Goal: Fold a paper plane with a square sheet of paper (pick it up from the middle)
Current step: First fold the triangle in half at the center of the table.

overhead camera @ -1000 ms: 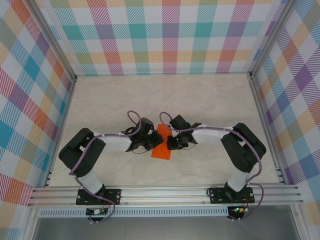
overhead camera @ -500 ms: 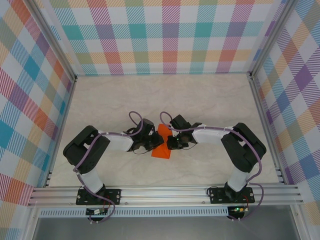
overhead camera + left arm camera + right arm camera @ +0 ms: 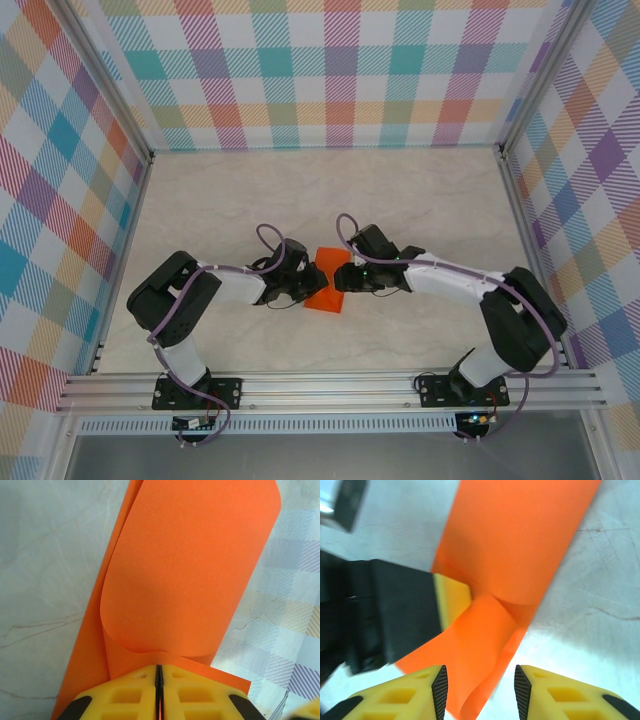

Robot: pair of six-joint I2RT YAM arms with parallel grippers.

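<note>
We see the square sheet of paper (image 3: 328, 283), bright orange and curled over itself in a loose, uncreased fold (image 3: 185, 570), lying on the pale marbled table (image 3: 400, 200) between the two arms. The left gripper (image 3: 159, 680) has its yellow pads pressed together on the sheet's near edge, pinching it. The right gripper (image 3: 480, 680), just beside it on the other side, has its jaws apart, with a curled flap of the sheet (image 3: 520, 540) reaching between them unclamped.

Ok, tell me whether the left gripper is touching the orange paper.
Touching. The left wrist view shows the left gripper pinched shut on the edge of the orange paper.
</note>
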